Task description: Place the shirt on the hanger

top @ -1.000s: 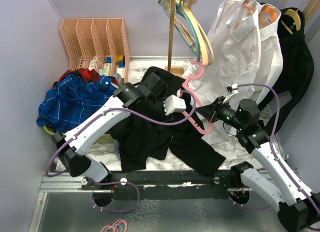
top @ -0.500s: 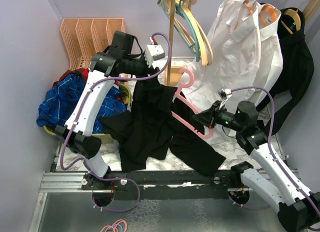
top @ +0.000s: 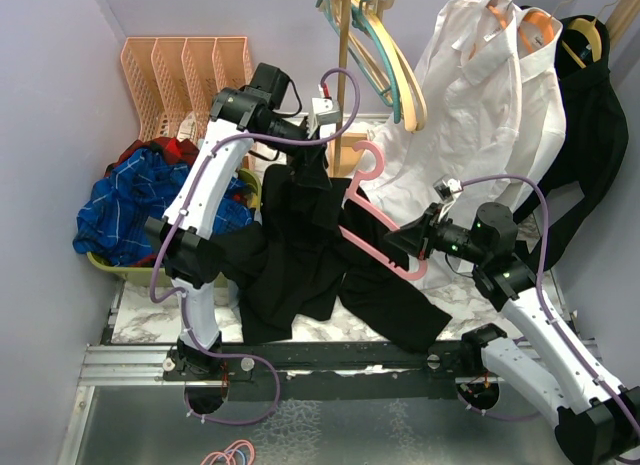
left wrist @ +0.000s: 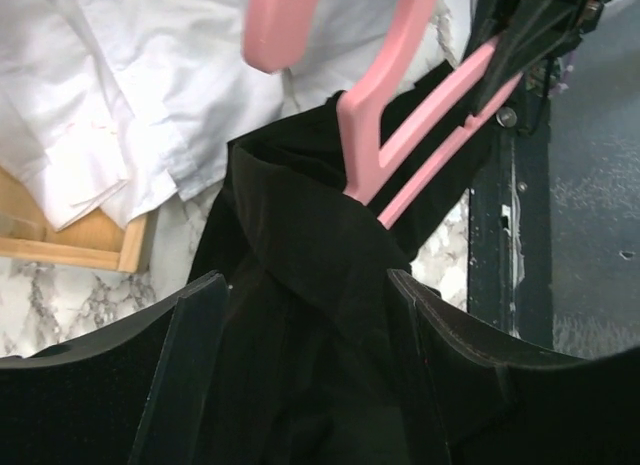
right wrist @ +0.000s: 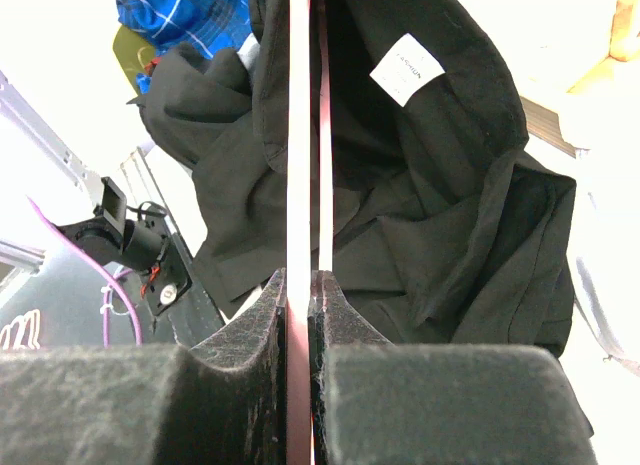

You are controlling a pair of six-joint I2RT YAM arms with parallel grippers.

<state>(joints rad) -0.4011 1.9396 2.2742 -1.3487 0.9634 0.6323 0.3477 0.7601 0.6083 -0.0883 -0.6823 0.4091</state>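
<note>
The black shirt's upper part is at my left gripper (top: 318, 155), which is raised at the back and part open. The rest lies crumpled on the marble table. In the left wrist view the shirt fabric (left wrist: 300, 245) fills the gap at my left gripper (left wrist: 305, 295). The pink hanger (top: 358, 188) stands tilted, its left arm reaching into the shirt's neck. My right gripper (top: 400, 243) is shut on its lower end. In the right wrist view the gripper (right wrist: 300, 285) pinches the hanger's bar (right wrist: 298, 135), with the shirt (right wrist: 430, 185) and its white label (right wrist: 406, 69) behind.
A white dress shirt (top: 480, 95) and a black garment (top: 590, 115) hang on the rail at the back right. Cream and teal hangers (top: 385, 55) hang by a wooden pole (top: 343, 75). A blue plaid garment (top: 140, 200) lies left, below a peach organizer (top: 190, 75).
My left arm has swung up and back from the table's middle. The hanger and my right gripper have shifted slightly left into the fabric.
</note>
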